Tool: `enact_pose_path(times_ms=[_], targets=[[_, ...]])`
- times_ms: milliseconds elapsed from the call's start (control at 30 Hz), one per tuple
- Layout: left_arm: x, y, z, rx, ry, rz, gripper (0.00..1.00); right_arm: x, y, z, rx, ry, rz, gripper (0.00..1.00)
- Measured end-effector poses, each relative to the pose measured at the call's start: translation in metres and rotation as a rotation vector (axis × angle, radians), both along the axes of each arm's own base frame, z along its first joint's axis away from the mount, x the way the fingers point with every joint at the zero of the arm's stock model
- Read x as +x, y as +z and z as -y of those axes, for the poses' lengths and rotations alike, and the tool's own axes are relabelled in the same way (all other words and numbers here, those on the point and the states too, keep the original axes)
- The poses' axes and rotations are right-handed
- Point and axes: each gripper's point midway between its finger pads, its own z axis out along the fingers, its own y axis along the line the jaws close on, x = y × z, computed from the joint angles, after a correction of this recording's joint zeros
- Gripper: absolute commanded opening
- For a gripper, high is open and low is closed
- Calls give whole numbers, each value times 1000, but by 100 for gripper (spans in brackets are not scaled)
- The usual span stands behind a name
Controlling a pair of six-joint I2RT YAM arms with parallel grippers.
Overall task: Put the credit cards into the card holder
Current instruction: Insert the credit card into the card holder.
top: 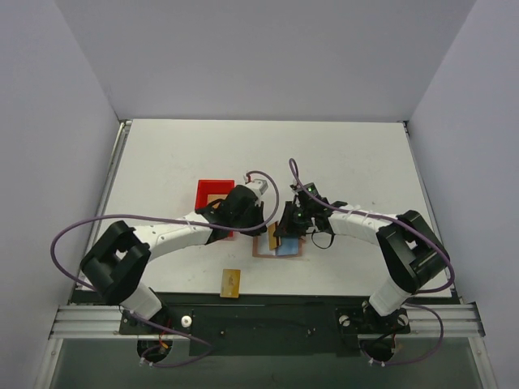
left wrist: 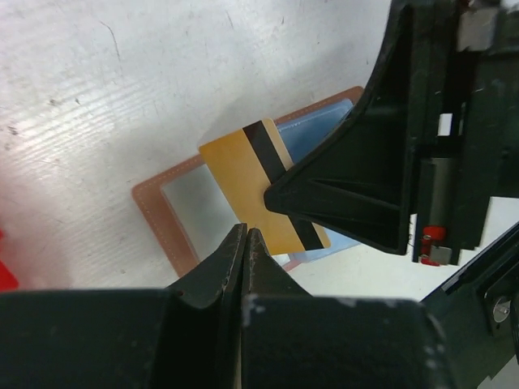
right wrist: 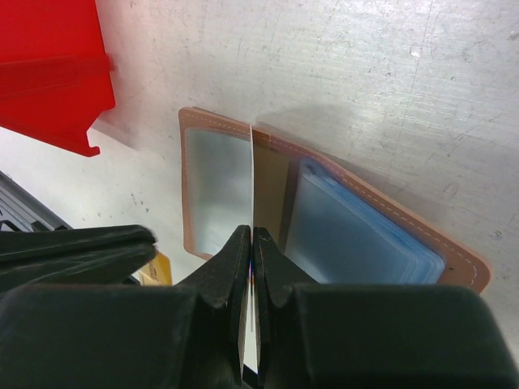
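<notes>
- Nearest, low in the top view, a loose card (top: pixel 231 281) lies flat on the surface (top: pixel 349 162), well apart from both arms. It is not yet loaded.
- Just above it, at the middle of that frame, the card holder (top: pixel 268 250) lies spread open and flat. Its clear window pocket is to the left and its light blue sleeves are to the right, so the pockets are exposed for loading.
- The right fingers (right wrist: pixel 227 267) are clamped on the held card (left wrist: pixel 243 174), gripping it across the dark stripe. In the right wrist view the card shows edge-on, as a thin line rising from between the fingers over the holder's middle fold. Carrying it on edge probably lets one edge be steered into a pocket mouth.
- The left fingers (left wrist: pixel 219 267) are pressed together with nothing visible between them. In the left wrist view their tips sit at the lower edge of the held card, and I cannot tell whether they touch it. My guess is that they act as a closed pusher or a steadying stop.
- Farthest, to the upper left of the holder in the top view, sits the red bin (top: pixel 212 185). A tan patch inside it is too small to identify.
</notes>
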Motion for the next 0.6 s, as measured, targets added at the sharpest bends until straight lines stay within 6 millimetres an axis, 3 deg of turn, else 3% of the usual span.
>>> enact_pose_path(times_ms=[600], targets=[[-11, -61, 10, 15, -30, -117, 0, 8, 10, 6, 17, -31, 23, 0]])
